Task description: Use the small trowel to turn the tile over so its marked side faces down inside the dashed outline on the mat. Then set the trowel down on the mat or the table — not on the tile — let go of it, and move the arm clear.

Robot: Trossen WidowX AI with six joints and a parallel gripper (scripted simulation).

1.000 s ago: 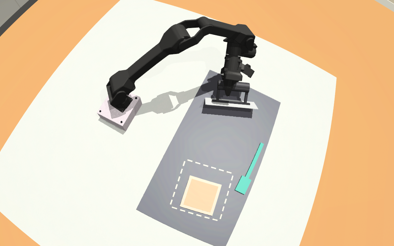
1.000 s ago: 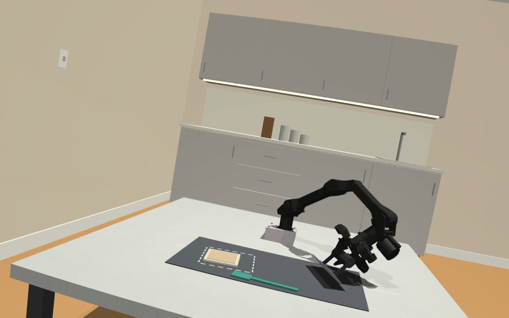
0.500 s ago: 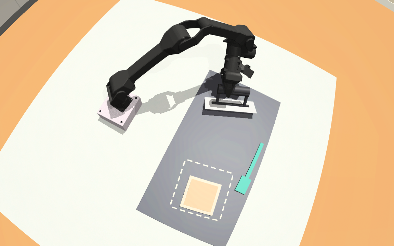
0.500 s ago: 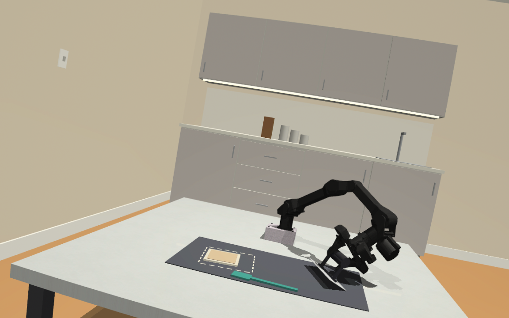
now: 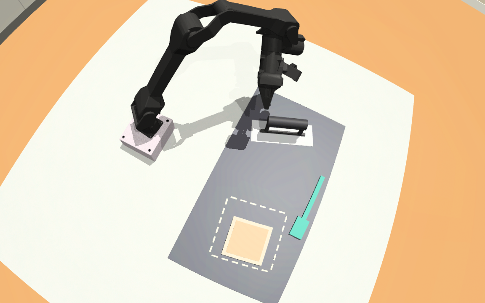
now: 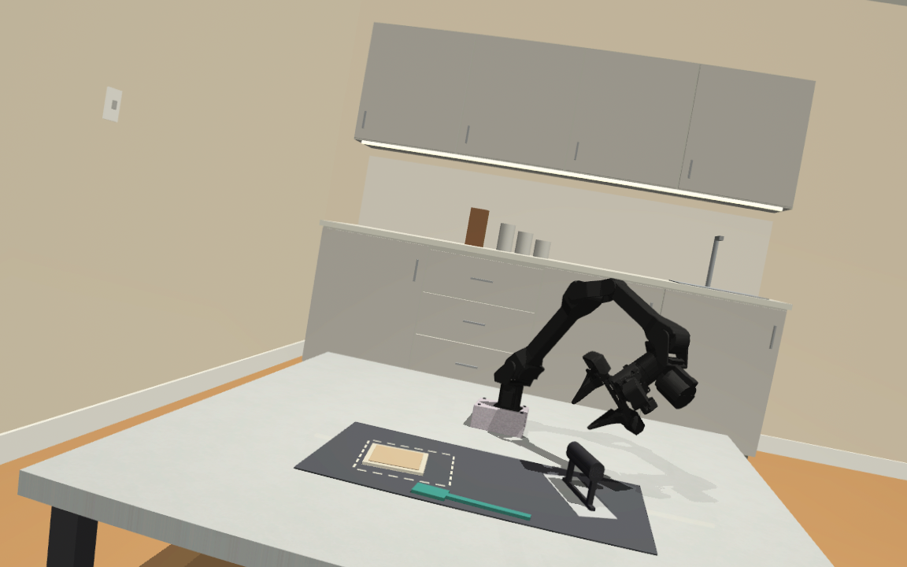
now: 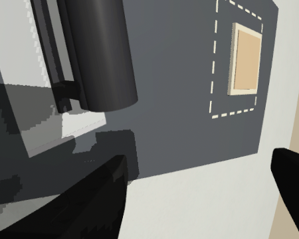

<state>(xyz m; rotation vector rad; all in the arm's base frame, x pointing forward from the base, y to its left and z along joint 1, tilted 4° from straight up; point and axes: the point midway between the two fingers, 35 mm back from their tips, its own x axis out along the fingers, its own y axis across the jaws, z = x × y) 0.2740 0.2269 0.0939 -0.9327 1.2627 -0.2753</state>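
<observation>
Fingers: the fingers (image 5: 267, 108) (image 6: 581, 415) stand well open, though not fully, and have hold of nothing; they hang above the table (image 5: 86, 188) (image 6: 196, 451) (image 7: 189, 199), apart from the trowel.
Trowel: the white-bladed trowel (image 5: 281, 142) (image 6: 601, 510) (image 7: 83, 124) rests flat on the mat (image 5: 251, 169) (image 6: 499, 479) (image 7: 169, 66), its black handle (image 5: 287, 122) (image 6: 585, 459) (image 7: 103, 56) on top, toward the table's right edge in the exterior view.
Tile: the tile (image 5: 248, 240) (image 6: 397, 458) (image 7: 247, 60) lies flat inside the dashed outline (image 5: 233, 197) (image 6: 452, 471) (image 7: 213, 67), tan square up (if this is the marked side, I cannot tell).
Teal tool: the teal tool (image 5: 299, 227) (image 6: 431, 491) lies on the mat, outside the outline.
</observation>
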